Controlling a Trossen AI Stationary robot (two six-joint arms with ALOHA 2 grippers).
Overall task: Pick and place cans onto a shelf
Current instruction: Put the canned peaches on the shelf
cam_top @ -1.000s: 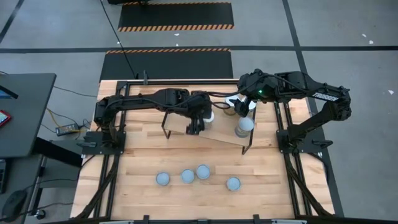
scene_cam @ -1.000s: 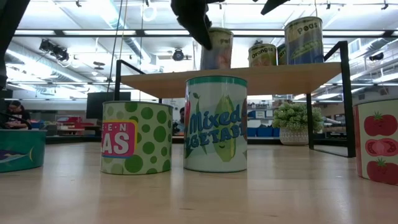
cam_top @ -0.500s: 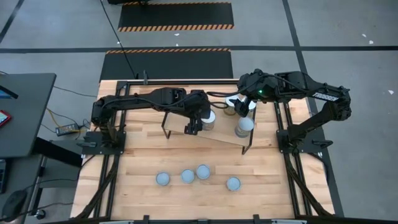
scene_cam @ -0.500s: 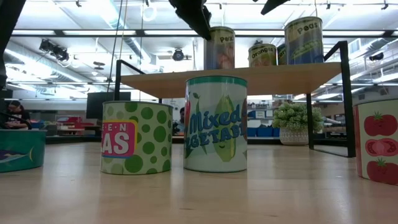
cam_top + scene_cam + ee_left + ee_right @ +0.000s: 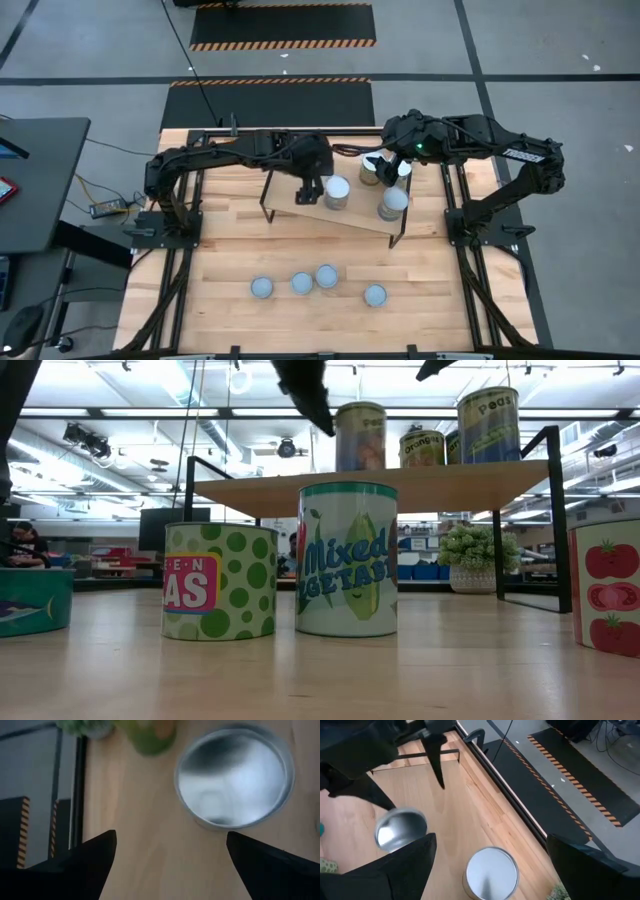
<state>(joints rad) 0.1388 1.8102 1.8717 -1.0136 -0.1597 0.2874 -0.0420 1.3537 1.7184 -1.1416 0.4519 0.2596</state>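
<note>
The can stood free on the shelf; the left gripper, fingers spread and empty, had backed away beside it. Placement looked incomplete, probably. The right gripper hung open over neighbouring cans.

My two arms are dark, jointed and matte black.
My left arm and right arm are bulky black segments with thin black cables; a small green light glows on the right one, and each wrist ends in two flat, pointed black fingers.
</note>
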